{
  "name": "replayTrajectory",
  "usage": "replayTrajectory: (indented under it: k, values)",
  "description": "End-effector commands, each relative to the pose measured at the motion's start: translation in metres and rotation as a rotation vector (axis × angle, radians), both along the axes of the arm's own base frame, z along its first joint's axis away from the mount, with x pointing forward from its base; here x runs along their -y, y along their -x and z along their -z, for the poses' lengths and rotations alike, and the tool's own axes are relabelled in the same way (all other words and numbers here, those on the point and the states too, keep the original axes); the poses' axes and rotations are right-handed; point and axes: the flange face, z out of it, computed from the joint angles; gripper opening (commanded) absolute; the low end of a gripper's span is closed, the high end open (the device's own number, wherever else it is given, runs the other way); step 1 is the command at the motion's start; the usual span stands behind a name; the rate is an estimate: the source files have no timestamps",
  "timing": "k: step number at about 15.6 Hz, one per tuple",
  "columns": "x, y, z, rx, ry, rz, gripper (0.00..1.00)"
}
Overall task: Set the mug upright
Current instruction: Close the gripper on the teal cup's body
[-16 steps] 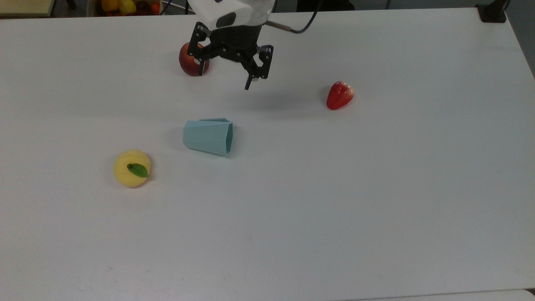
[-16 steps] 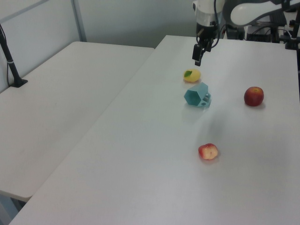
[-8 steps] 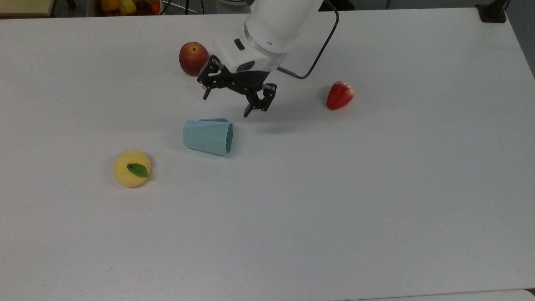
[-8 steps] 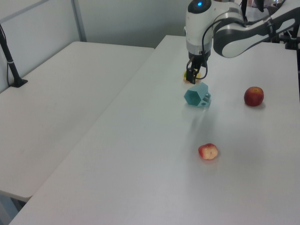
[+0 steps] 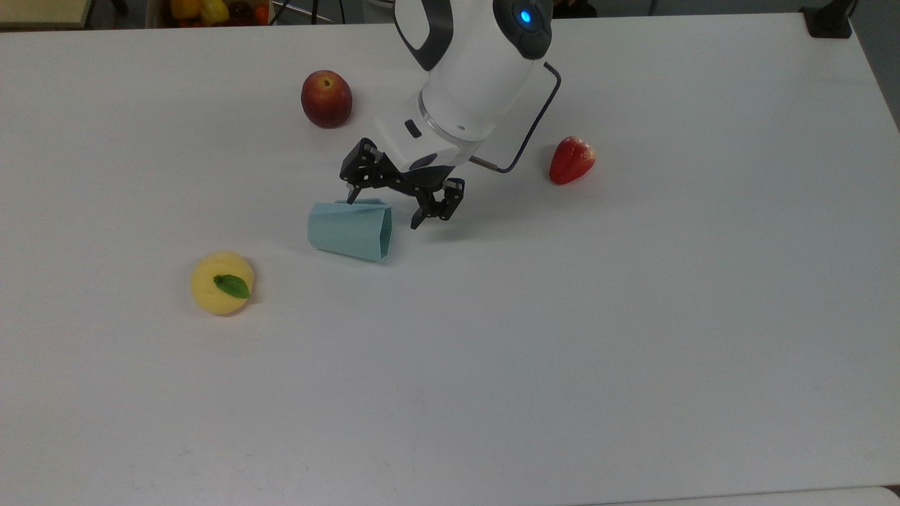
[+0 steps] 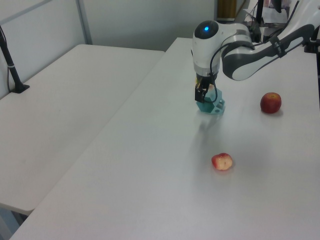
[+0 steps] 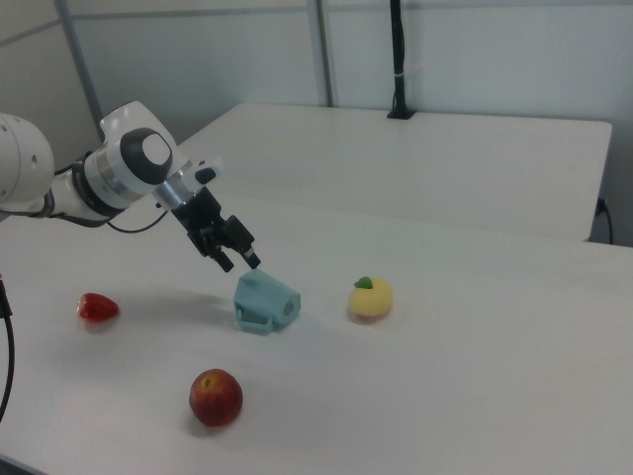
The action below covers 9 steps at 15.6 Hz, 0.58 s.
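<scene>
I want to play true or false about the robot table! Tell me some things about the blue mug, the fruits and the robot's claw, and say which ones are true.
1. The mug is lying on its side on the table. True.
2. The end effector is squeezing the mug. False: its fingers are open and hang just above the mug's rim end, not gripping it.
3. The strawberry sits inside the mug. False: it lies on the table, well off to the top view's right of the mug.
4. The yellow fruit has a green leaf on it. True.
5. The red apple touches the mug. False: there is bare table between them.
</scene>
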Motion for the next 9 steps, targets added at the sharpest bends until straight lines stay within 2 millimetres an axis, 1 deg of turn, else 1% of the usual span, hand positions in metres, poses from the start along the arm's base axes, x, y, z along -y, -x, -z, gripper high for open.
replayTrajectory:
  k: [1, 5, 6, 9]
  values:
    - [0.002, 0.000, 0.019, 0.022, 0.045, 0.000, 1.00]
    - [0.011, 0.003, 0.026, 0.008, 0.076, -0.003, 1.00]
    - [0.018, 0.004, 0.026, 0.001, 0.091, 0.006, 1.00]
    - [0.034, 0.009, 0.037, -0.018, 0.135, 0.002, 1.00]
